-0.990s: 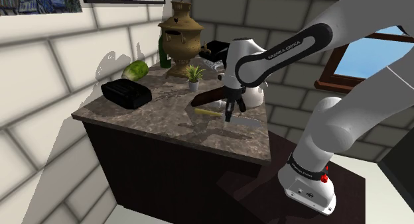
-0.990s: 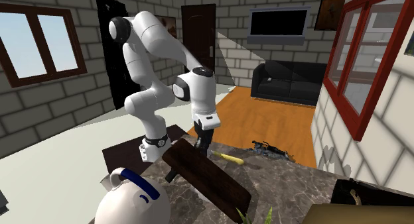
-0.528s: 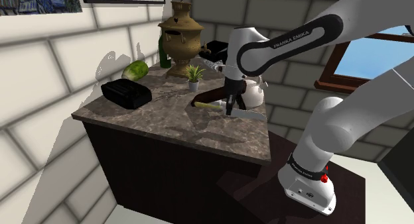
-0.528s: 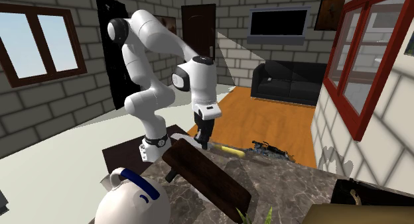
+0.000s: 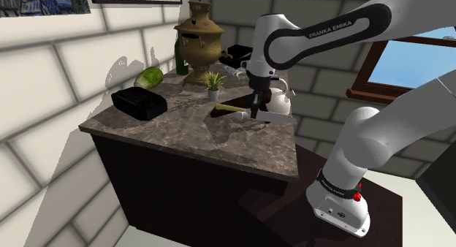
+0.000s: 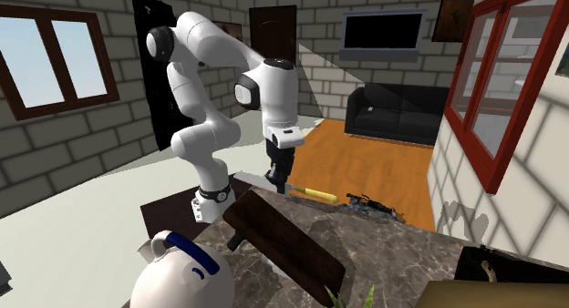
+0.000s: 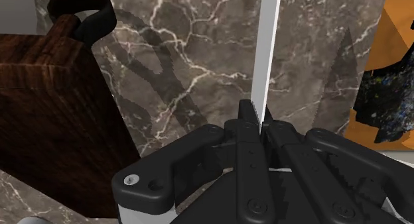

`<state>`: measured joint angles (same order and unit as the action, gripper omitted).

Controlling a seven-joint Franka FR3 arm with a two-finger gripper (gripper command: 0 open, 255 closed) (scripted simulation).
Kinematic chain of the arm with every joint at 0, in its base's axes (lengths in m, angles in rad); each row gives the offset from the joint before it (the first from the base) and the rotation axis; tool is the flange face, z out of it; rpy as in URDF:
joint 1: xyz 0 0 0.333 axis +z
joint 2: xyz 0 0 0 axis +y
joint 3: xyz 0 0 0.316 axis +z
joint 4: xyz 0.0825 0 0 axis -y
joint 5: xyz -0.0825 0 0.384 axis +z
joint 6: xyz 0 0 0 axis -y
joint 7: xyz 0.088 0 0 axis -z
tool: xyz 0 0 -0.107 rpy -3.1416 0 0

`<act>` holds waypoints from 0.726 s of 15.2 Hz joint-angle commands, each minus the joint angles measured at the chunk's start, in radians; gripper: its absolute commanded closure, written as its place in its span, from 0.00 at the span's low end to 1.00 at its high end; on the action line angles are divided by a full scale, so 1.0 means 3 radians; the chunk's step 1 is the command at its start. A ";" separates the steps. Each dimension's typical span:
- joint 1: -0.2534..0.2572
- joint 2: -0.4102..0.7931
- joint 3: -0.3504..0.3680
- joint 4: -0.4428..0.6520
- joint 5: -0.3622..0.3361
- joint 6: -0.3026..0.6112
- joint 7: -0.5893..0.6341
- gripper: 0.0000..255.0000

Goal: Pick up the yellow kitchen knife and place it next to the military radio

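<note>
A marbled stone counter (image 5: 175, 132) stands against a pale block wall; the knife (image 5: 276, 118) hangs roughly level above it, near a dark wooden board (image 7: 53, 116), clamped on its flat sides between the fingers of the gripper (image 5: 253, 115). The hold is narrow, so I judge the knife could swivel or slip out on the way to the black box (image 5: 139, 103) that I take for the radio; its handle could also clip the board. The handle is yellow; the blade is pale grey, a thin strip seen edge-on.
</note>
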<state>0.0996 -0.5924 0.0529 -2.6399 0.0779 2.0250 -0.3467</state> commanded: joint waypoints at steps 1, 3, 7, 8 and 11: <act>-0.0002 -0.0038 -0.0004 0.0073 -0.0006 -0.0113 0.0003 1.00; -0.0004 -0.0066 -0.0008 0.0145 -0.0010 -0.0213 0.0007 1.00; -0.0006 -0.0109 -0.0013 0.0297 -0.0017 -0.0408 0.0015 1.00; -0.0007 -0.0118 -0.0015 0.0336 -0.0019 -0.0456 0.0016 1.00; 0.0010 0.0001 0.0021 0.0485 -0.0002 -0.0484 0.0063 1.00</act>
<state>0.0992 -0.6121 0.0522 -2.5136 0.0738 1.8793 -0.3365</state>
